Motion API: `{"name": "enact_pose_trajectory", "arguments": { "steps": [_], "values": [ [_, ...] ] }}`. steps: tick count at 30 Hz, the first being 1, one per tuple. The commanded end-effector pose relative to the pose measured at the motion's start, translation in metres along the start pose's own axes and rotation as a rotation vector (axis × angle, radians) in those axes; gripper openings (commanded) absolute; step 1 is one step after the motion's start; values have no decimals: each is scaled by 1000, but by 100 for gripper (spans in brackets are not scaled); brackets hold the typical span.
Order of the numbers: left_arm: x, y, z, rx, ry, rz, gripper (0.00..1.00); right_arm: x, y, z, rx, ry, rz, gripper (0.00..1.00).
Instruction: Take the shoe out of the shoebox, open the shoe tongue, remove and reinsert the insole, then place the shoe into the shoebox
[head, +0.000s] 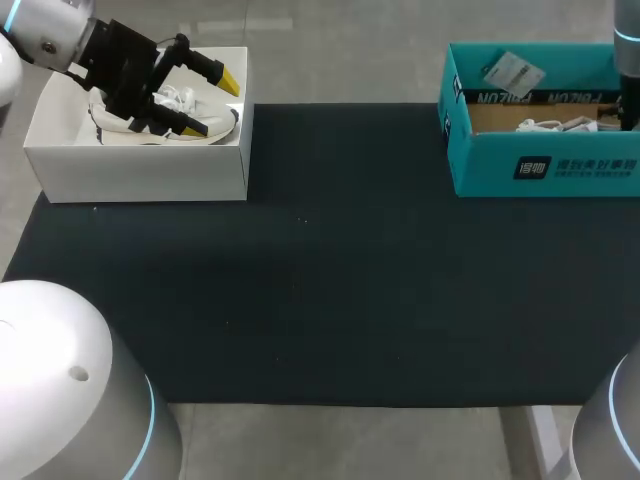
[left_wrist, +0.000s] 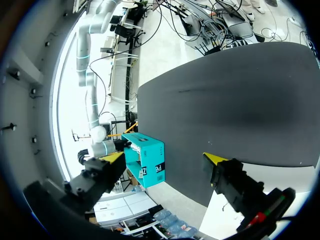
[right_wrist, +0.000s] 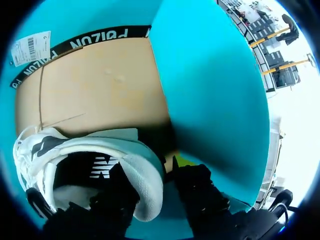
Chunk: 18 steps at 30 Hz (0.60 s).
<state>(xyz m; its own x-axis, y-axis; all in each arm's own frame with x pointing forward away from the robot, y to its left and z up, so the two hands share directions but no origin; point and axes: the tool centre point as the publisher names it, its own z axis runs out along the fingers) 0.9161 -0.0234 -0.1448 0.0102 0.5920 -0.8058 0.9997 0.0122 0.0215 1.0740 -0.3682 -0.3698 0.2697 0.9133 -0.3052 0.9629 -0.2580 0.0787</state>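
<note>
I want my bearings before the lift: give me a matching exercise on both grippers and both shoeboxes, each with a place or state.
Things:
1. left gripper
2. right gripper
3. white shoebox
4. teal shoebox

Places or states:
A. at the far right of the table, with the white sneaker inside
B. open, above another sneaker
C. at the table's far left
D. open around the white sneaker's heel

Pairs: 1-B, 2-D, 3-C, 4-A
</note>
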Motion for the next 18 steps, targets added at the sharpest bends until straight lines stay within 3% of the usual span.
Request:
{"name": "enact_pose_trajectory", "arguments": {
  "steps": [1,18],
  "values": [
    [0,0,0,0,2,1,100,-6,-6,-18,-21,6,13,100],
    [0,0,0,0,2,1,100,1,-18,-123,-154,121,71,100]
  ]
}}
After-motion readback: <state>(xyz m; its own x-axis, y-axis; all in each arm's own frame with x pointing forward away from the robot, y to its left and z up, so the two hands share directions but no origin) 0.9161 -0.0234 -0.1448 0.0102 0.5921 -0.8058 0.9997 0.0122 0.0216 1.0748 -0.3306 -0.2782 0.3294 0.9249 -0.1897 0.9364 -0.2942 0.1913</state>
